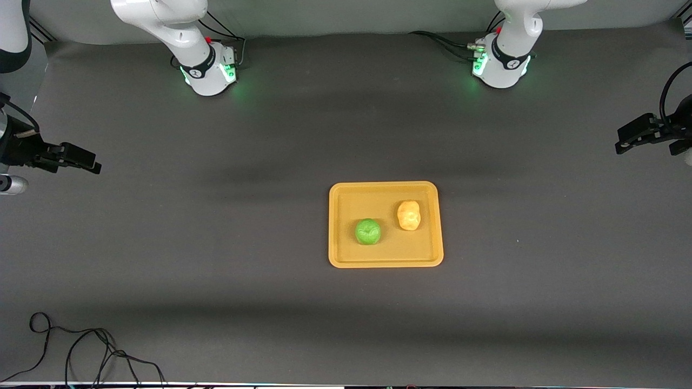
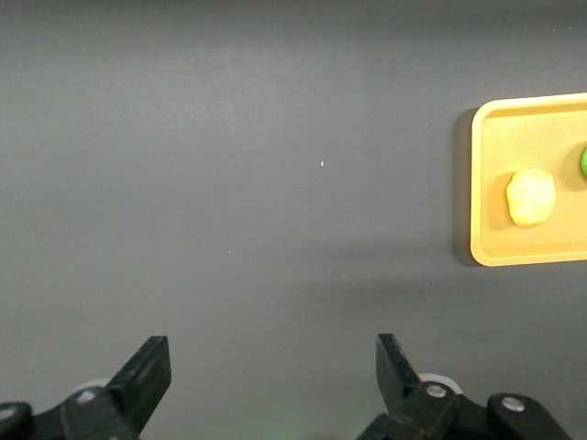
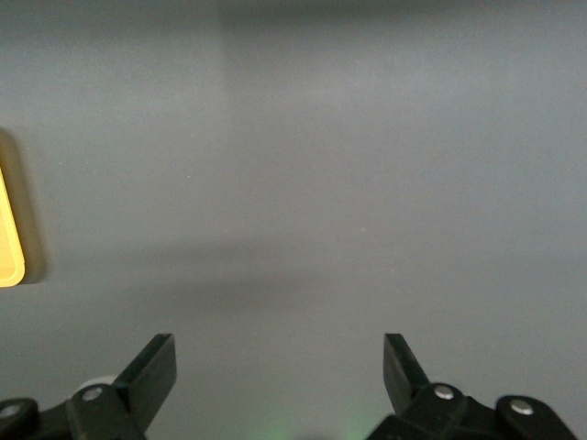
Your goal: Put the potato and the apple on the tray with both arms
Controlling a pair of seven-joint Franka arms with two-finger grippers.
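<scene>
The orange-yellow tray (image 1: 346, 254) lies in the middle of the dark table. The green apple (image 1: 367, 232) and the pale yellow potato (image 1: 408, 215) both rest on it, the potato toward the left arm's end. My left gripper (image 1: 627, 141) is open and empty, up over the table's edge at the left arm's end. My right gripper (image 1: 89, 162) is open and empty, up over the table's edge at the right arm's end. In the left wrist view the tray (image 2: 491, 183), the potato (image 2: 531, 197) and a sliver of the apple (image 2: 582, 162) show. The right wrist view shows only a tray corner (image 3: 7, 247).
A black cable (image 1: 86, 351) lies looped on the table at the corner nearest the front camera, at the right arm's end. The two white arm bases (image 1: 211, 67) (image 1: 500, 65) stand along the table's edge farthest from the front camera.
</scene>
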